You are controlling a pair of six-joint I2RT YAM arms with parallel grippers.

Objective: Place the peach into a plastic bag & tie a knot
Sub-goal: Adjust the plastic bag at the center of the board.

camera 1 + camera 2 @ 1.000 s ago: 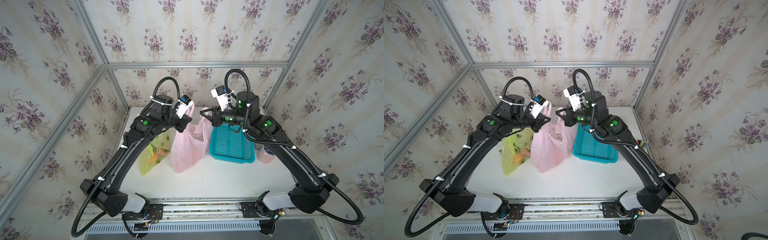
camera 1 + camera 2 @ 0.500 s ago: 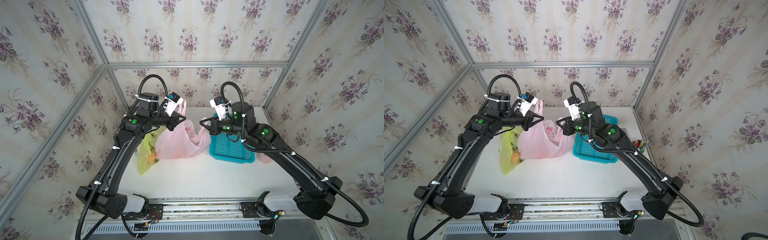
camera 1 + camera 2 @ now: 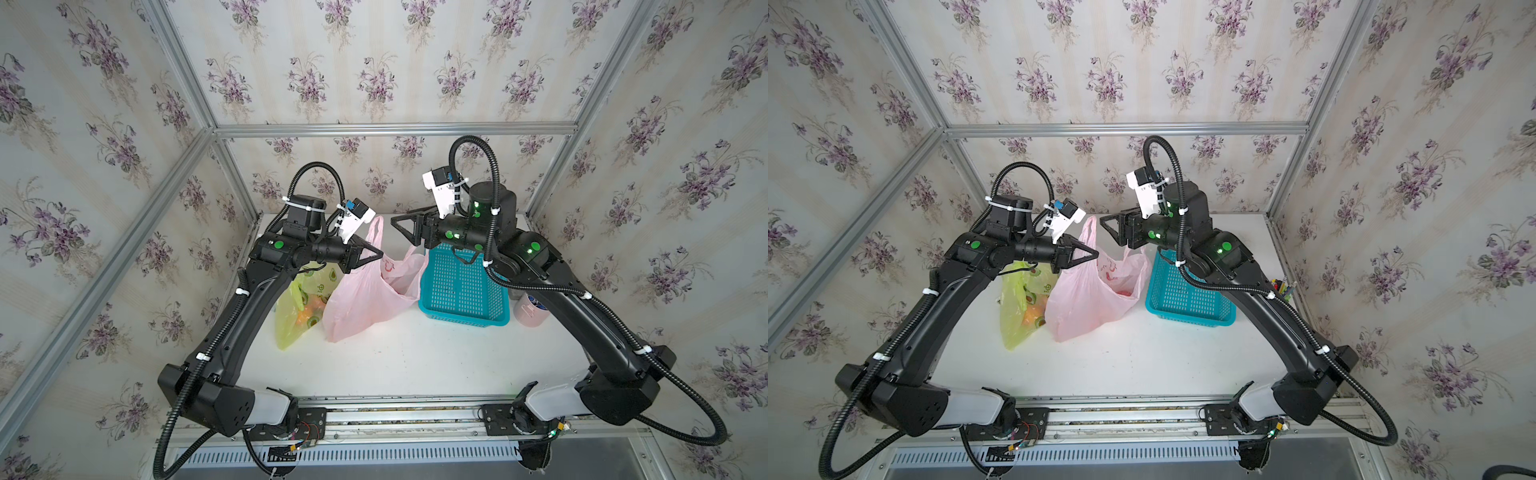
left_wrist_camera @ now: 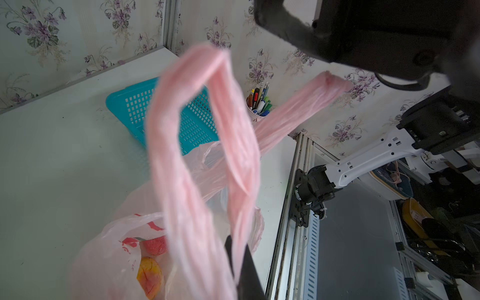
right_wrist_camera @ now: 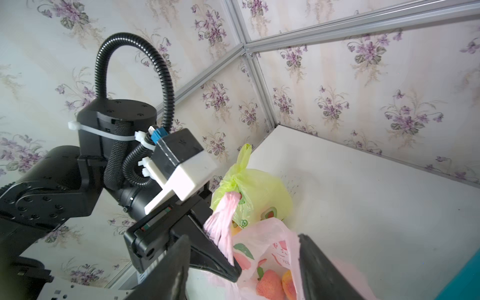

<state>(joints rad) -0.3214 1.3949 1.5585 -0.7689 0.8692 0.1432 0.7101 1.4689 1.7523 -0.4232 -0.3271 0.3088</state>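
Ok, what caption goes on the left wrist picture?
Left gripper holds up the pink bag, peaches inside, teal basket behind.

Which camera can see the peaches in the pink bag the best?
The right wrist view: the peaches sit close and sharp inside the pink bag. The left wrist view shows them dimmer through the plastic, beside a blurred handle. In both top views the bag's plastic all but hides them.
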